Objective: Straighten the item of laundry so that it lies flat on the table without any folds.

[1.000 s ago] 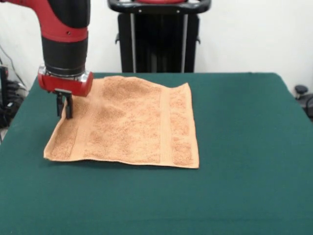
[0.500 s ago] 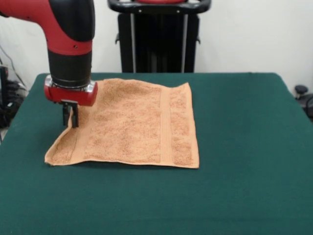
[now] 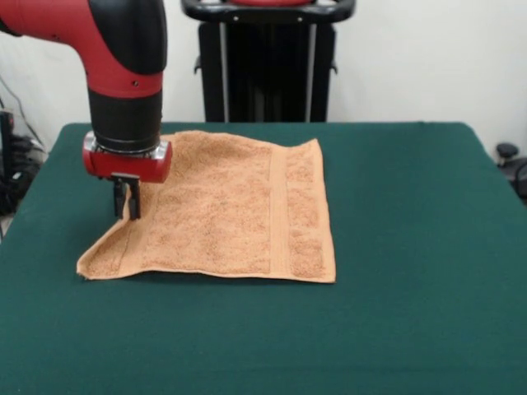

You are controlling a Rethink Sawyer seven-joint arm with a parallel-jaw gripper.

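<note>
On green table point(image 3: 412, 206), gripper point(image 3: 127, 206) pinches towel's point(image 3: 239, 206) left edge.

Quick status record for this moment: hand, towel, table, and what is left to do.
hand: at the towel's left edge in the front view, shut on a lifted bit of that edge
towel: mostly spread out; right part lies flat; left edge raised where the hand holds it; a slight rise across the far side
table: green cloth, towel lies left of centre
left to do: lay the left edge down flat, likely by drawing it outward before release
</note>
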